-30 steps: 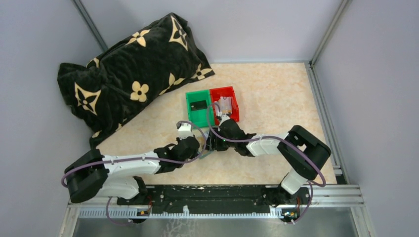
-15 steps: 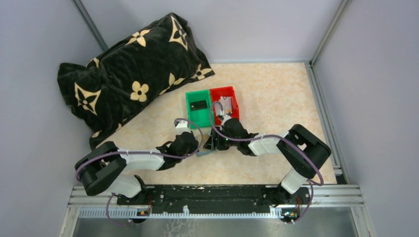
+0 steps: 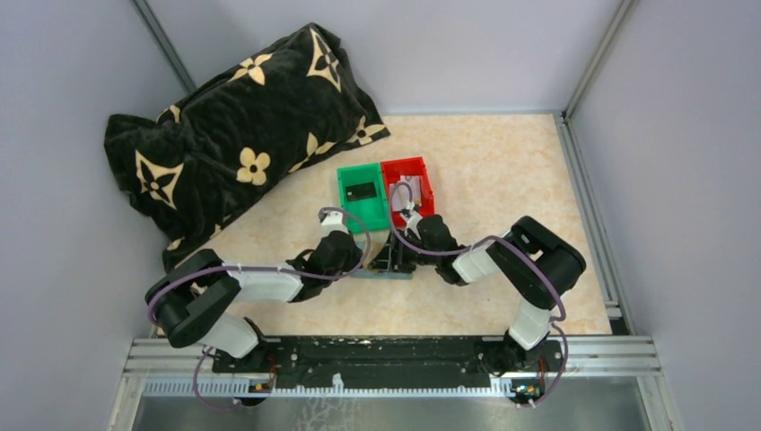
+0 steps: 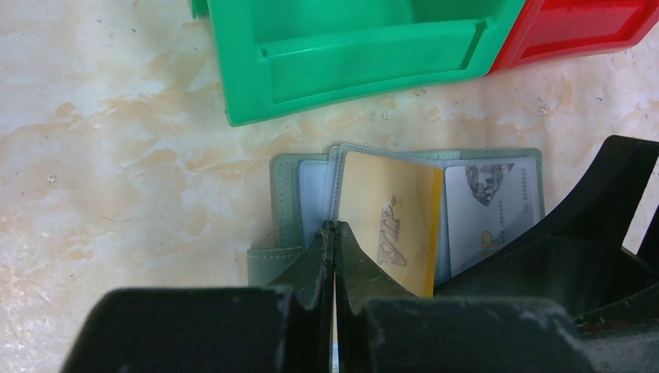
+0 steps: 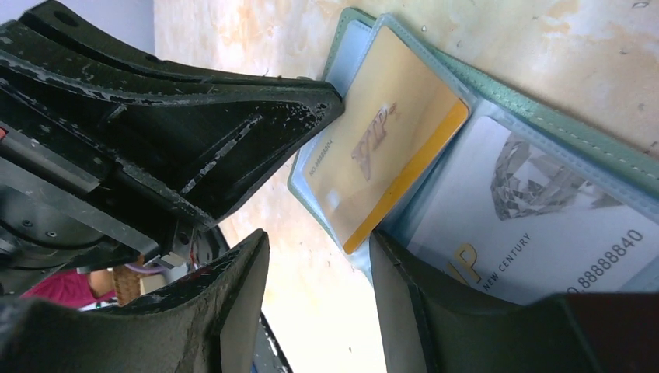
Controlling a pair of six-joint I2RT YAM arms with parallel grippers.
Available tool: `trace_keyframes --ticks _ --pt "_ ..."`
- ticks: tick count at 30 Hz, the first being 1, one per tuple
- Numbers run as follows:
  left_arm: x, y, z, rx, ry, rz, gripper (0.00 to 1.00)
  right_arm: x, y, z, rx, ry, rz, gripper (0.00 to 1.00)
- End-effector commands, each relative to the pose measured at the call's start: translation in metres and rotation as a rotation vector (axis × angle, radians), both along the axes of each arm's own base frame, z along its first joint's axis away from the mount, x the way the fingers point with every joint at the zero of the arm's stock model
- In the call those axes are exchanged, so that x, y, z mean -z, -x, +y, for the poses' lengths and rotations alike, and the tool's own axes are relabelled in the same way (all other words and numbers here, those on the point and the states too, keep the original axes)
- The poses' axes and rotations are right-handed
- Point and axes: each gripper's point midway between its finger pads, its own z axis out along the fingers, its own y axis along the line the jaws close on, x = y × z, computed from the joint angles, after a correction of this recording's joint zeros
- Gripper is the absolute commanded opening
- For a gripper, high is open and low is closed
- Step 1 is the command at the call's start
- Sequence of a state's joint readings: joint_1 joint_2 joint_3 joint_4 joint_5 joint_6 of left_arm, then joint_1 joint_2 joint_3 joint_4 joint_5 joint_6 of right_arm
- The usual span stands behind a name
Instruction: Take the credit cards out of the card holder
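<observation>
The card holder (image 4: 284,194) lies open on the table just in front of the bins, and it also shows in the top view (image 3: 381,272). A gold credit card (image 4: 388,221) marked VIP stands tilted up out of its clear sleeve. A white credit card (image 4: 489,202) sits in the right sleeve. My left gripper (image 4: 334,227) is shut, pinching the gold card's left edge (image 5: 381,140). My right gripper (image 5: 319,303) is open. One of its fingers (image 5: 435,311) presses on the white card (image 5: 528,202), and the other hangs over bare table.
A green bin (image 3: 363,196) holding a dark card and a red bin (image 3: 408,189) stand side by side right behind the card holder. A large black flowered pillow (image 3: 233,135) fills the back left. Metal frame rails run along the right and near edges.
My left arm has reached forward and right to the card holder. My right gripper has turned slightly in place, with its elbow drawn in. The two grippers now meet over the card holder.
</observation>
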State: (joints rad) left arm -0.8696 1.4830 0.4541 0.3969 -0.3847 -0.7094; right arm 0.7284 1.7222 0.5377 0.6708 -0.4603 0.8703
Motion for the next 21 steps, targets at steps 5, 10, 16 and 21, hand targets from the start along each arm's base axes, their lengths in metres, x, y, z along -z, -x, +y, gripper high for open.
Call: trace_keyframes --ticks 5,10,16,21 --pt "0.048 0.05 0.02 0.091 -0.11 0.203 0.0 -0.004 -0.024 -0.011 0.103 0.058 -0.046 0.51" --pt "0.042 0.052 0.022 0.089 -0.1 0.193 0.0 -0.005 -0.034 -0.033 0.159 0.21 -0.106 0.51" --pt "0.04 0.053 0.025 0.089 -0.101 0.185 0.0 -0.01 -0.034 -0.036 0.173 0.212 -0.108 0.51" --pt "0.041 0.054 0.027 0.088 -0.1 0.181 0.0 -0.006 -0.033 -0.032 0.152 0.203 -0.101 0.51"
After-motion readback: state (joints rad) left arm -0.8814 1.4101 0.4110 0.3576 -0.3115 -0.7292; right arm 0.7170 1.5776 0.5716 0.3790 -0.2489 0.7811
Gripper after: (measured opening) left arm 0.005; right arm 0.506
